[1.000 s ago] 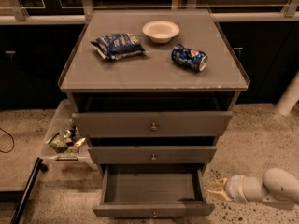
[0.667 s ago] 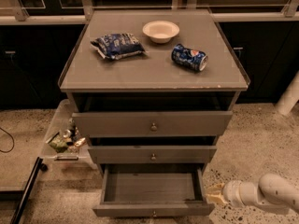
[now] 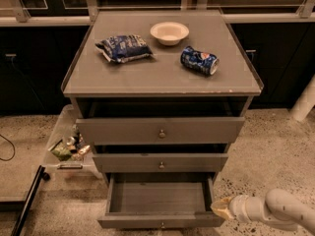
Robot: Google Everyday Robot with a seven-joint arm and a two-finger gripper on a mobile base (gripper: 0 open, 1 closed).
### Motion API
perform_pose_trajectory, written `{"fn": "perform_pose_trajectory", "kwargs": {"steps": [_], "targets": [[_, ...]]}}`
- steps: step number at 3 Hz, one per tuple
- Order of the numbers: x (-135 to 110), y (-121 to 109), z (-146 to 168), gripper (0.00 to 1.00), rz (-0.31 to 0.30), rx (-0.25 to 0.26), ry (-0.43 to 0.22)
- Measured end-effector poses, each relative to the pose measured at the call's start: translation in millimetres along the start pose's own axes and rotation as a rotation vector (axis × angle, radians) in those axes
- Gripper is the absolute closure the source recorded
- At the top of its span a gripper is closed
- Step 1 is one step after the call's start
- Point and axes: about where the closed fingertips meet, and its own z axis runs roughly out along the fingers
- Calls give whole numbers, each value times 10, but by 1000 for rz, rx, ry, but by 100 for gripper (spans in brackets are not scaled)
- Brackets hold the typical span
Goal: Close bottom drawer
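Note:
The bottom drawer (image 3: pixel 158 221) of the grey cabinet stands pulled far out, its inside empty, with a small round knob at the centre of its front at the frame's bottom edge. My gripper (image 3: pixel 220 209) is low at the right, right next to the drawer's right front corner. Its white arm (image 3: pixel 275 211) reaches in from the lower right. Above it, the middle drawer (image 3: pixel 160 162) and the top drawer (image 3: pixel 160 130) stand slightly out.
On the cabinet top (image 3: pixel 162 73) lie a blue chip bag (image 3: pixel 123 47), a white bowl (image 3: pixel 169 32) and a crushed blue can (image 3: pixel 199 60). A clear bin with clutter (image 3: pixel 66 146) stands on the floor at the left. A white post (image 3: pixel 304 101) is at the right.
My gripper and arm have moved a little left and down, closer to the bottom drawer's right front corner. The drawer has not visibly moved.

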Motion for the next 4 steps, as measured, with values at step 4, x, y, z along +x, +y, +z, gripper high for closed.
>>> {"fn": "perform_pose_trajectory", "kwargs": {"steps": [4], "targets": [[470,204,1077,100,-244,149,-89]]}}
